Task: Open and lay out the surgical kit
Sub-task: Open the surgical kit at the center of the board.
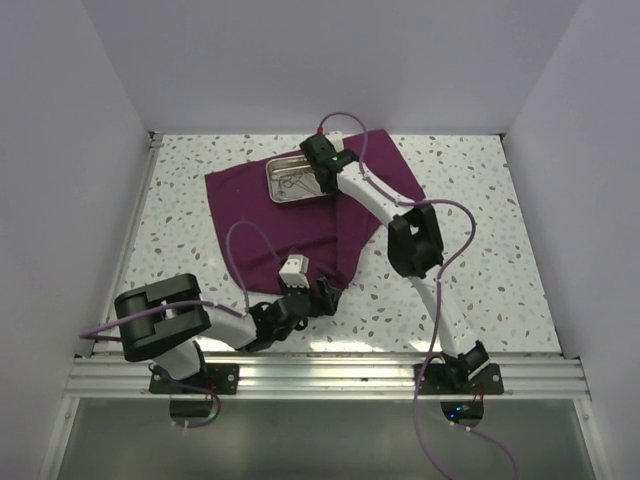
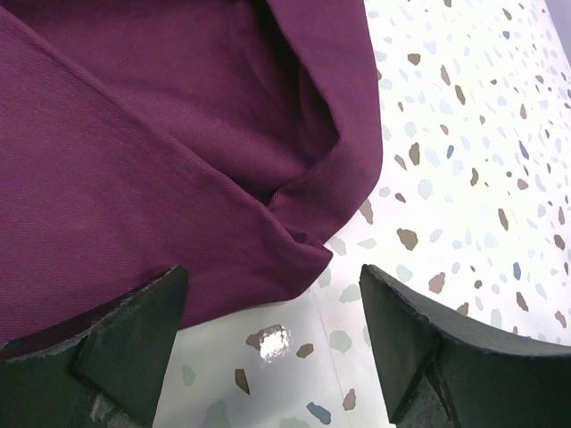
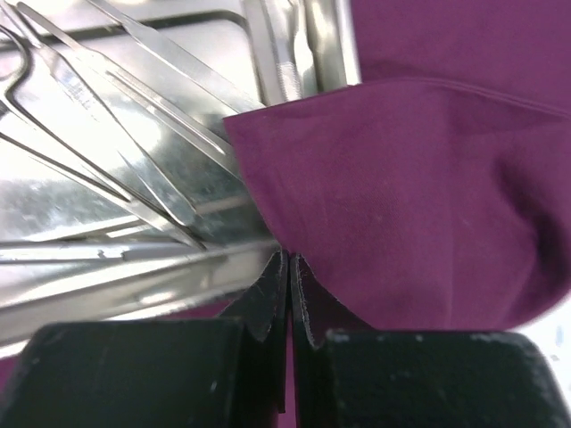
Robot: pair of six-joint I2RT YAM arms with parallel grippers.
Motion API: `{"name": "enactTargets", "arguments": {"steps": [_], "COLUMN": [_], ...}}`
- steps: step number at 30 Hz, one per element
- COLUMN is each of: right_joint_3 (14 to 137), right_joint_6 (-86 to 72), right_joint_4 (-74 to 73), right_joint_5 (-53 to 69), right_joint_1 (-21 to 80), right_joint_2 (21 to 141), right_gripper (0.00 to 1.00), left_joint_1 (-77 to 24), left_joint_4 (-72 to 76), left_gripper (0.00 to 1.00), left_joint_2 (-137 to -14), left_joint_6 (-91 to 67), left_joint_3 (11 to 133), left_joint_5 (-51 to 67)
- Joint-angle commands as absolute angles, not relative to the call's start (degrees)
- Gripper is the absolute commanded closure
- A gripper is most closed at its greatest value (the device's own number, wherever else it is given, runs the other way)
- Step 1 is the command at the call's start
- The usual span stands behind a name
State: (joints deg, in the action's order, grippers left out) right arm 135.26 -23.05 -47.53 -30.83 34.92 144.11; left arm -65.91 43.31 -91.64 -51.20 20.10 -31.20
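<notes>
Surgical kit (image 1: 262, 212) sits mid-table toward the far side. The purple cloth wrap (image 1: 240, 200) is spread mostly flat w/ the steel tray (image 1: 272, 180) on top of it, and the instruments (image 3: 134, 152) (tweezers/forceps-looking things, can't sort them all out) lie loose inside.

Right claw (image 3: 289, 267) is reached out over the tray's right side. One flap of the cloth is draped over that corner of the tray, and the claw is clamped tight right at the flap's edge. Looks to me like a pinch on the fabric, tho I can't see how much is actually between the pads. Makes sense imo: that flap covers part of the tray, so it has to be peeled back before anything gets laid out.

Left claw (image 2: 272, 299) is wide open w/ nothing in it, low over the near corner of the cloth. One finger is over the purple, the other over the speckled table (image 2: 464, 160). That corner is folded onto itself, so my guess is it's lined up to grab the fold and flatten it, or to pin the cloth while the right arm pulls.

Risk: drag the flap too hard and the tray prob slides along w/ it.
</notes>
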Motion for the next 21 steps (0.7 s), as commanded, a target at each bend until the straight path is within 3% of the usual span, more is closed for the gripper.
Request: {"name": "enactTargets", "arguments": {"steps": [1,16,21], "right_joint_3": [129.9,70.0,57.3], "right_joint_6": [-24.7,-37.5,-43.1], "right_joint_4": [-45.6,-39.6,-42.9], "right_joint_5": [-35.1,-36.6,-33.1], "right_joint_1": [35.0,35.0,34.9], "right_joint_2": [133.1,86.9,74.3], "right_gripper": [1.00,1.00,1.00], "left_joint_1": [-66.3,-66.2,-66.2], "left_joint_4": [23.9,5.7,0.1], "left_gripper": [0.16,0.12,0.11], "left_joint_2": [-95.8,-80.1,-75.2], "left_joint_6": [-52.4,-47.5,-48.2], "left_joint_3": [17.5,23.9,26.5], "left_joint_5": [-23.0,-31.4,-33.0]}}
